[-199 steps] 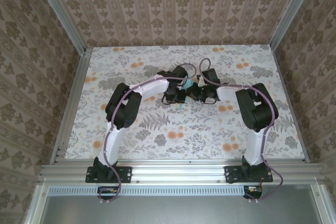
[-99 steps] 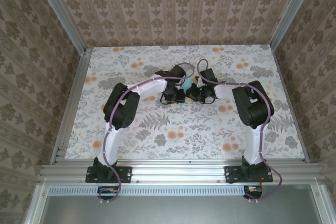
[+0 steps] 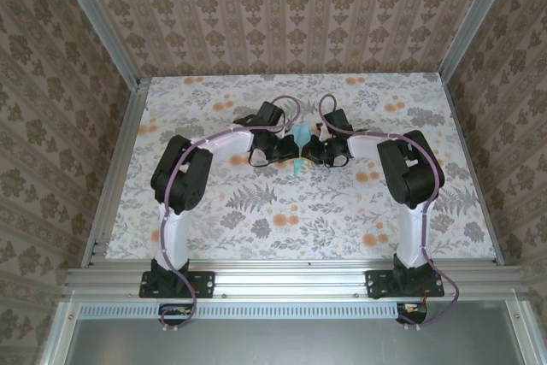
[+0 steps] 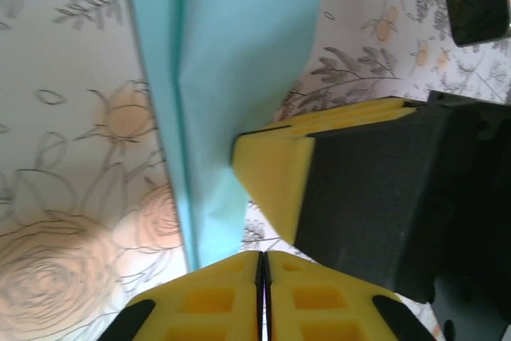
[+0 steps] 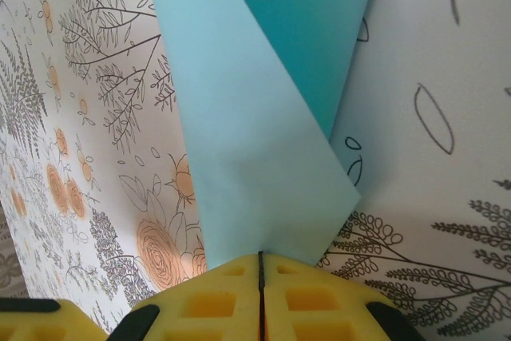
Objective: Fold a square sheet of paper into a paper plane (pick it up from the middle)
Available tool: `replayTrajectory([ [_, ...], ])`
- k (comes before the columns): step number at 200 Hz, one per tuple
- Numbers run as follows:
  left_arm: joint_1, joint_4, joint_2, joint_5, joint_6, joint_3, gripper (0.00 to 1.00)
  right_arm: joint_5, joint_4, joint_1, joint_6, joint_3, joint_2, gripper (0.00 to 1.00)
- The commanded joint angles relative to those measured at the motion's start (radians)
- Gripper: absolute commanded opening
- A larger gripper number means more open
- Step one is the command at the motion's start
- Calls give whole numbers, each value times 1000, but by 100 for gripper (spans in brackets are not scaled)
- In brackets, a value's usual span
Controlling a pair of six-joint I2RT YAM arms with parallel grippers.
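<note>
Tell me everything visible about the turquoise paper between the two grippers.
The turquoise paper is thin, matte and folded: a paler flap overlaps a darker layer, with a lengthwise crease. It is near the middle of the floral table. The right gripper is shut on its edge; the left gripper is shut at its lower end, grip unclear.

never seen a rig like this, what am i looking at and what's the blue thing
These are a left arm and a right arm of a robot, bolted at the near edge of a flowery table. The wide picture comes from a fixed camera above and behind them. Each close-up comes from a camera on one wrist; the yellow pads at the bottom are that arm's own fingers. The blue thing is a partly folded blue paper. The right gripper is shut on it. The left gripper is shut beside it; whether it grips, I cannot tell.
</note>
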Motion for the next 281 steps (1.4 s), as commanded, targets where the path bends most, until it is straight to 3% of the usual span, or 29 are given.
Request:
replayTrajectory([
  [1,-1,48,29,66,-22,-23,10,49,-80,2,-13,8,58,9],
  [161,-35,-21,80,44,-4,-69,9,61,-109,2,-1,31,84,9],
  [281,-77,-96,-77,-19,-2,-191,12,81,-132,6,14,35,83,9],
])
